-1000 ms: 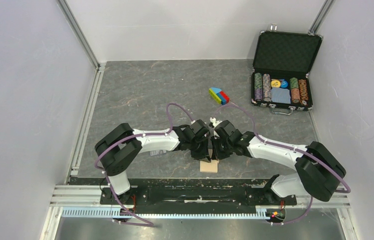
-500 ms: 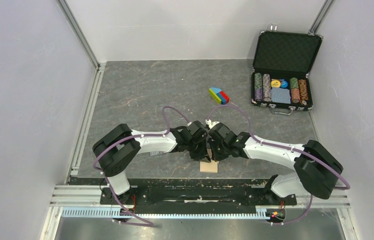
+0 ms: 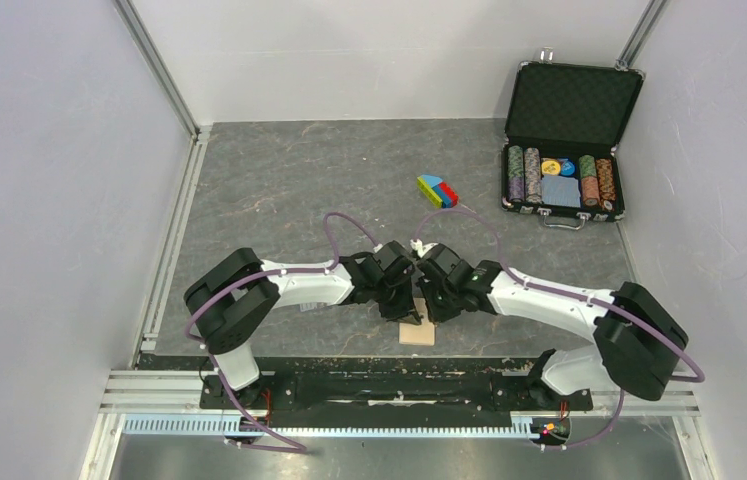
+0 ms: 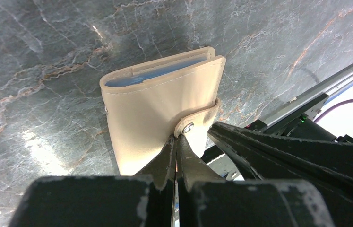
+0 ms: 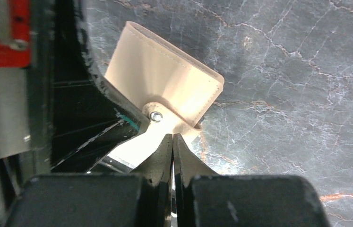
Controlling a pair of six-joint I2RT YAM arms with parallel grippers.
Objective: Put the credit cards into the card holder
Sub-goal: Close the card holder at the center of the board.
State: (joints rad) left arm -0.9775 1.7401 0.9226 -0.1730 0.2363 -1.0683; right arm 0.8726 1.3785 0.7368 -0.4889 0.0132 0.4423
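Note:
The tan card holder (image 4: 155,104) lies folded shut on the grey table, its strap wrapped round the edge with the round snap button (image 4: 188,126) on top. A blue-white pocket edge shows along its fold. My left gripper (image 4: 176,138) is shut, its tips right at the snap strap. My right gripper (image 5: 172,137) is shut too, its tips just short of the same snap (image 5: 156,116) from the other side. In the top view both gripper heads meet above the card holder (image 3: 417,333), hiding most of it. The credit cards are out of view.
An open black poker-chip case (image 3: 562,150) stands at the back right. A small block of coloured pieces (image 3: 437,191) lies to the left of it. The metal rail (image 3: 399,385) with the arm bases runs just in front of the card holder's near edge. White walls enclose the table.
The right arm's wrist has slid a little to the left, closer against the left gripper. The card holder and the left arm stay where they were.

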